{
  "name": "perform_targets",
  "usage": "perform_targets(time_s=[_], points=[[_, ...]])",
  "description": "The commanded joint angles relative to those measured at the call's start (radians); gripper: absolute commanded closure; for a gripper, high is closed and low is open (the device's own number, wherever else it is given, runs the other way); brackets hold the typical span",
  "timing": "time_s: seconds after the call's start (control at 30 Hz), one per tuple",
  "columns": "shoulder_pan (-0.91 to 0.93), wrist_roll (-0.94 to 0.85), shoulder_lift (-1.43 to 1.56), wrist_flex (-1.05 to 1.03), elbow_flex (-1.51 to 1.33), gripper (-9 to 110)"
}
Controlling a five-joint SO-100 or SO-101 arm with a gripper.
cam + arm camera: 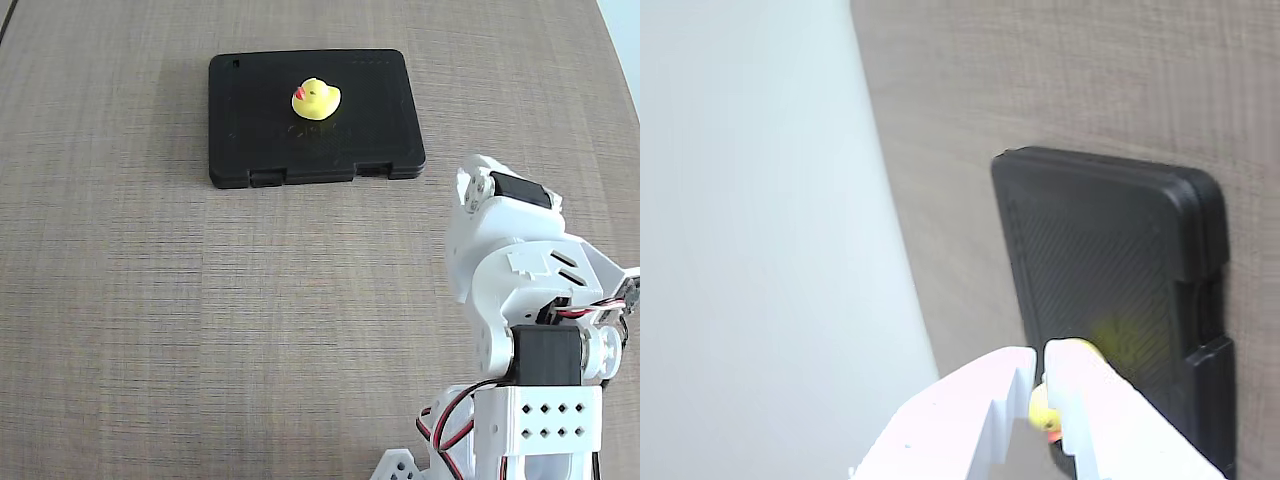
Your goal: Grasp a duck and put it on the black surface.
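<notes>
Already the slab [315,118] lies flat at the table's [120,300] far middle, with the duck [317,99] upright on it. Right and near, the arm [525,290] is folded back, well apart. Its gripper [1038,372] looks closed and empty. The duck seems light, soft, squeezable; pinch its body sides.

I can't read any text, brand, number or sign from here. The one candidate is a faint embossed mark on the black surface [316,118], just below the duck [317,99] in the fixed view, and it is too dim to make out. In the wrist view that slab shows only ribbed texture.
</notes>
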State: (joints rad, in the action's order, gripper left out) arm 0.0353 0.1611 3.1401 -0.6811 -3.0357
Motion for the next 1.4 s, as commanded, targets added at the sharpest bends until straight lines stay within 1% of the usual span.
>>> perform_targets(time_s=[0.0, 0.27, 0.4, 0.5, 0.63, 0.73, 1.07, 1.37], points=[[0.029, 0.006, 0.064, -0.052, -0.038, 101], [0.026, 0.002, 0.183, -0.276, -0.046, 101], [0.026, 0.002, 0.222, -0.342, -0.058, 101], [0.026, -0.029, 0.222, -0.354, -0.061, 101], [0.026, -0.138, 0.222, -0.357, -0.061, 101], [0.028, -0.184, 0.222, -0.373, -0.061, 101], [0.028, -0.121, 0.222, -0.411, -0.052, 101], [0.028, -0.123, 0.222, -0.411, -0.052, 101]])
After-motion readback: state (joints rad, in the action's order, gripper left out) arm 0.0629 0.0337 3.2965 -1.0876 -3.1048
